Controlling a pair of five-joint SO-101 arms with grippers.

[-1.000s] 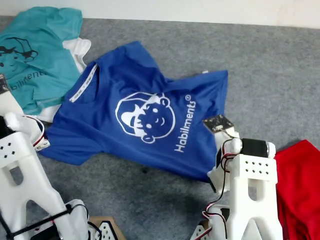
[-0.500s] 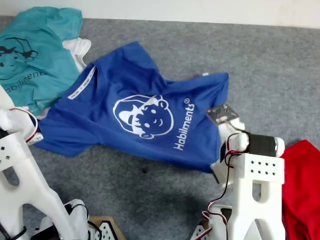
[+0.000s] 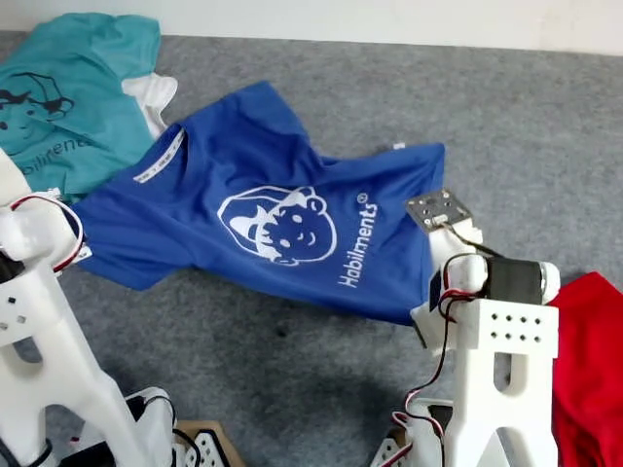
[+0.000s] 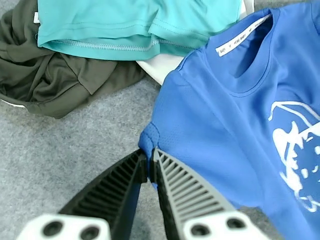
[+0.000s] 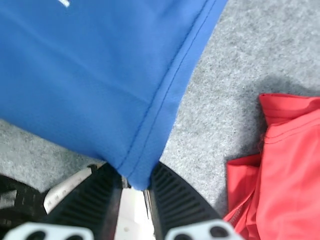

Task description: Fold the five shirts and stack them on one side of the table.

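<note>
Left gripper (image 4: 150, 159) is pinched tight on the sleeve edge of the blue shirt (image 3: 273, 219), with the fingers nearly meeting and only cloth between them. Right gripper (image 5: 136, 175) is clamped the same way on the shirt's bottom hem corner, where the fabric bunches to a point between the ribbed pads.

The blue shirt lies print-up on the grey table cover (image 3: 526, 126), spread between the two grippers: sleeve at the left one, hem at the right one.

In the high view the left arm (image 3: 39, 321) and right arm (image 3: 492, 341) both stand upright at the near edge, wrists tipped down toward the cloth. Their fingertips are hidden behind the arm bodies there; the wrist views give the grip.

Just beyond the left gripper lies a teal shirt (image 4: 135, 20). It lies over a white shirt (image 4: 160, 67) that shows as a sliver touching the blue shoulder. The left wrist view adds a crumpled olive shirt (image 4: 55, 75) off to the gripper's side, partly under the teal one and near the blue one.

Close beside the right gripper, apart from the blue hem, is a red shirt (image 5: 285, 170). It is cut off at the frame edge, so its overall shape is hard to make out.
</note>
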